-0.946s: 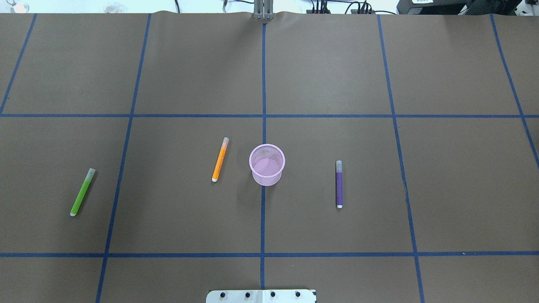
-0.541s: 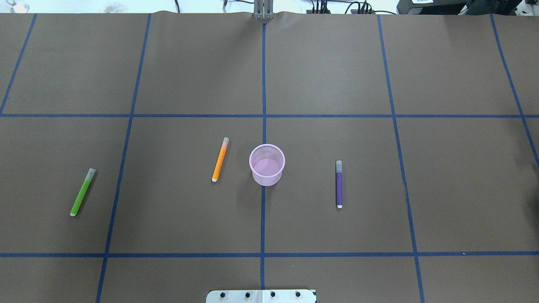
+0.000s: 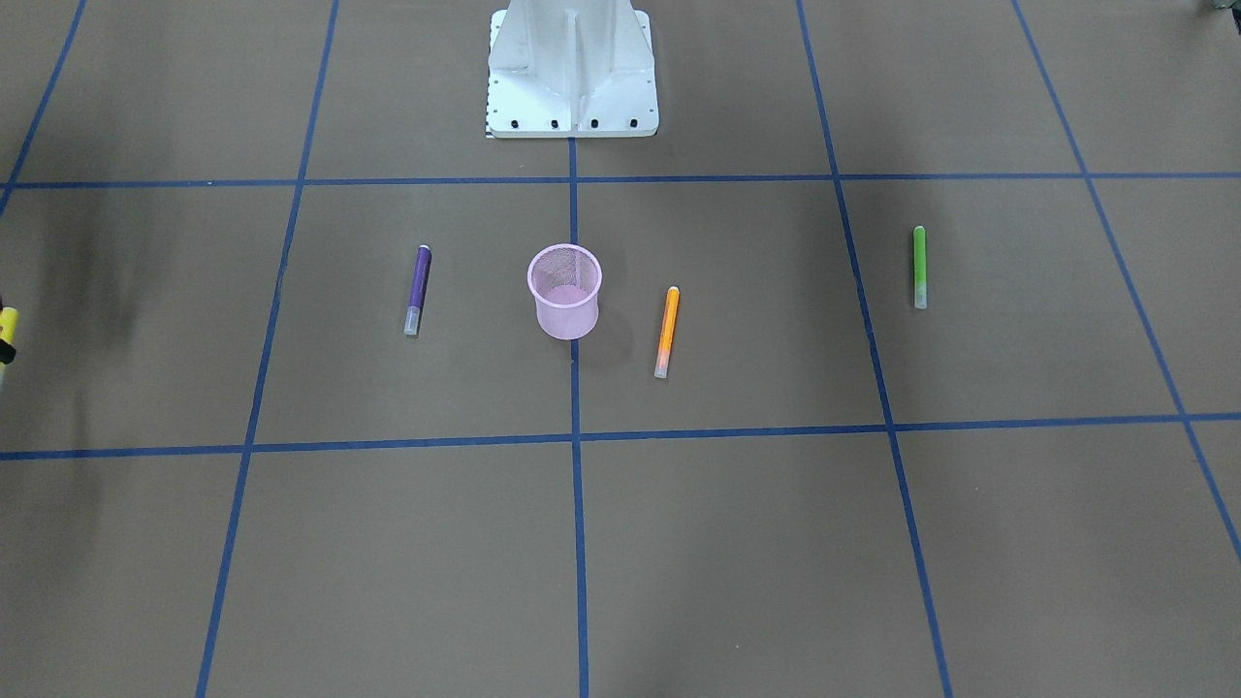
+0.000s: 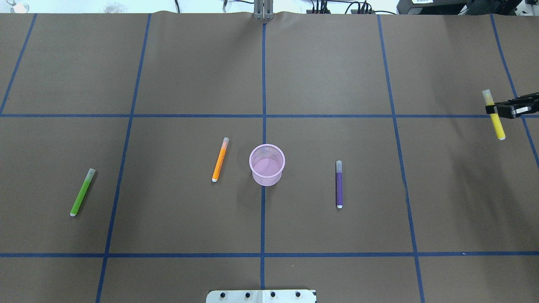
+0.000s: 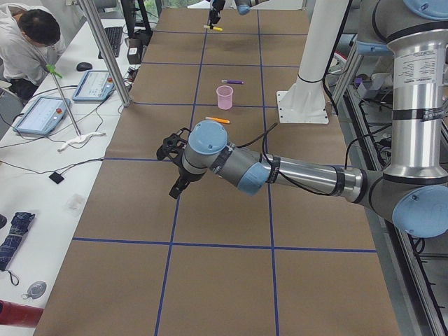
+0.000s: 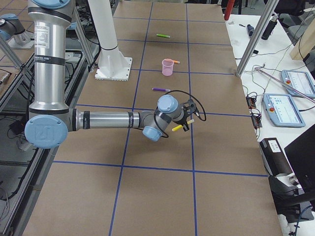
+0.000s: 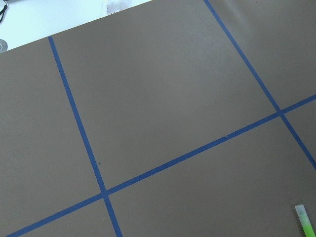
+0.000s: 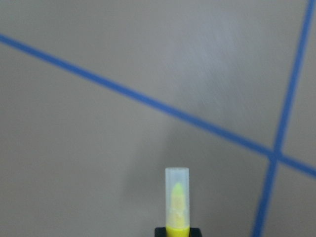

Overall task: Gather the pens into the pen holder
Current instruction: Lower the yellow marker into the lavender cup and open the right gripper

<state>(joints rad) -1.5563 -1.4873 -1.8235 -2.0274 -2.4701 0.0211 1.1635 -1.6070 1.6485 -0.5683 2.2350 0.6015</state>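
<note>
The pink mesh pen holder [image 4: 266, 179] [image 3: 565, 315] stands upright at the table's middle and shows nothing inside. An orange pen [image 4: 220, 160] [image 3: 667, 331] lies just to its left in the overhead view, and a purple pen [image 4: 339, 184] [image 3: 418, 289] lies to its right. A green pen [image 4: 82, 192] [image 7: 304, 222] lies far left. At the overhead view's right edge my right gripper [image 4: 492, 110] [image 6: 184, 123] is shut on a yellow pen [image 4: 498, 128] [image 8: 177, 202], held above the table. My left gripper [image 5: 175, 164] shows only in the exterior left view, empty, and I cannot tell whether it is open or closed.
The white robot base [image 3: 572, 68] [image 4: 261, 296] sits at the near-middle table edge. Blue tape lines divide the brown table. A seated person [image 5: 28, 35] and control tablets [image 5: 42, 112] are at the side bench beyond the table.
My right gripper with the yellow pen has come into the overhead view from the right edge. The pen holder and the pens lying on the table have not moved.
</note>
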